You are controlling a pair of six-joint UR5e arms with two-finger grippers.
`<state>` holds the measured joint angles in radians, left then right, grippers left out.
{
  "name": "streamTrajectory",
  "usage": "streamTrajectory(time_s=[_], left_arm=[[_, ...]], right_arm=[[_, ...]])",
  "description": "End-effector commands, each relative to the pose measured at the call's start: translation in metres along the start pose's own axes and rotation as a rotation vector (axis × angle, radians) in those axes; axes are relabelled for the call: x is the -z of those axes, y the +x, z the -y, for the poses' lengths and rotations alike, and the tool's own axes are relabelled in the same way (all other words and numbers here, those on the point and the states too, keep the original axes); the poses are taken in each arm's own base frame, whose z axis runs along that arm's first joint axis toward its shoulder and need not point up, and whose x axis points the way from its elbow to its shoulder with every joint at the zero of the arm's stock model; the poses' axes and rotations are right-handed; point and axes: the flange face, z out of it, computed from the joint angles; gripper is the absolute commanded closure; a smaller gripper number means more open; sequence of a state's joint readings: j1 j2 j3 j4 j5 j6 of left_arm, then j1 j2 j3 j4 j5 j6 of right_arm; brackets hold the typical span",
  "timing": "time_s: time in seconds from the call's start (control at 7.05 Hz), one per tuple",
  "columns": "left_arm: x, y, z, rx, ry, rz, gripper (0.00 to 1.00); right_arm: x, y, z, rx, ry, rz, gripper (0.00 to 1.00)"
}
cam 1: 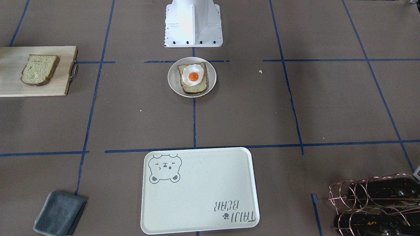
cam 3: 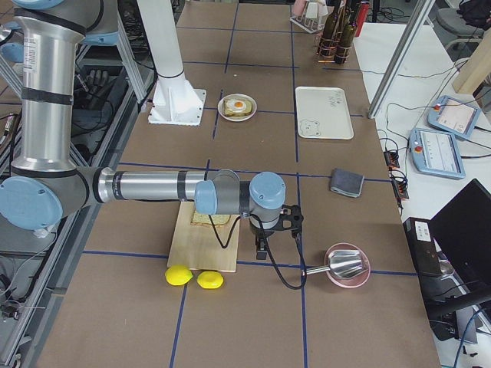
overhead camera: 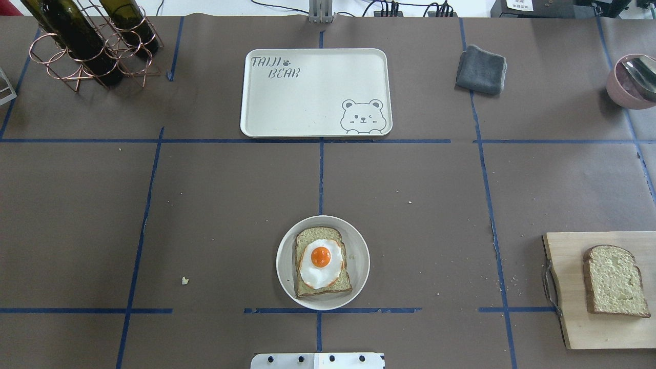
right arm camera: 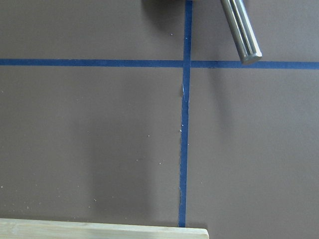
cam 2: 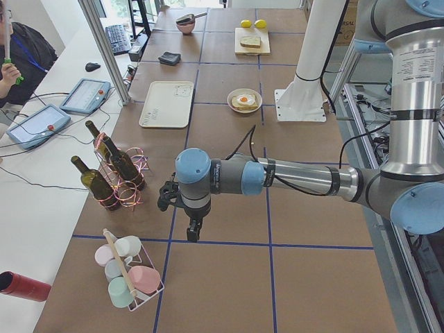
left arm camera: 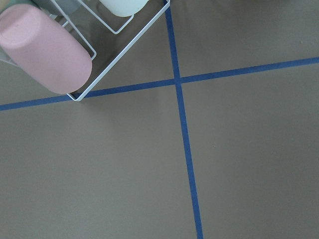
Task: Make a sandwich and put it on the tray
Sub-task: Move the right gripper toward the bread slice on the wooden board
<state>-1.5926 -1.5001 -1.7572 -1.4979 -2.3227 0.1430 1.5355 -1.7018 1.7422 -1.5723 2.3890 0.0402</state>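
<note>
Found white fried egg (overhead camera: pixel 321 262) on one tan brown-crusted bread slice (overhead camera: pixel 318 233) in round white plate (overhead camera: pixel 361 256), second slice (overhead camera: pixel 615 281) on pale wooden board (overhead camera: pixel 569 287), cream rectangular tray (overhead camera: pixel 307 102) unfilled; judged capping next, by lifting that slice across; couldn't judge the grip of left end effector (cam 2: pixel 192 234) or right end effector (cam 3: pixel 262 251).

- where's the left arm (cam 2: pixel 298 179) at?
- upper part stands upright and the forearm reaches out level. the left wrist (cam 2: pixel 194 182) is bent, so the left gripper (cam 2: pixel 193 232) points straight down.
- and the right arm (cam 3: pixel 146 186)?
- much the same pose: upright column, level forearm, right gripper (cam 3: pixel 262 250) hanging down off the right wrist (cam 3: pixel 265 195).
- open or closed?
- can't tell on either. they're too small and dark from the side.
</note>
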Motion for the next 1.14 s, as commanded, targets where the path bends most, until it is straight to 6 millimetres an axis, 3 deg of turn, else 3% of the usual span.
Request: streamTrajectory(time_s=[0.0, 0.28, 0.43, 0.71, 0.85, 0.99], left_arm=[[0.001, 0.001, 0.002, -0.004, 0.004, -0.001, 0.00], [0.005, 0.005, 0.003, -0.013, 0.015, 0.001, 0.00], [0.013, 0.010, 0.019, -0.051, 0.058, 0.007, 0.00], [0.024, 0.031, 0.041, -0.191, 0.180, 0.022, 0.00], [0.016, 0.044, 0.045, -0.234, 0.191, 0.015, 0.00], [0.006, 0.045, 0.047, -0.243, 0.176, 0.009, 0.00]], right_arm=[[0.000, 0.000, 0.000, 0.001, 0.001, 0.001, 0.00], [0.008, -0.010, 0.003, 0.014, 0.017, 0.009, 0.00], [0.007, -0.015, 0.005, 0.026, 0.014, 0.005, 0.00], [0.029, -0.074, 0.059, 0.041, 0.057, 0.017, 0.00], [0.014, -0.078, 0.055, 0.027, 0.030, 0.039, 0.00], [-0.003, -0.107, 0.054, 0.068, -0.009, 0.069, 0.00]])
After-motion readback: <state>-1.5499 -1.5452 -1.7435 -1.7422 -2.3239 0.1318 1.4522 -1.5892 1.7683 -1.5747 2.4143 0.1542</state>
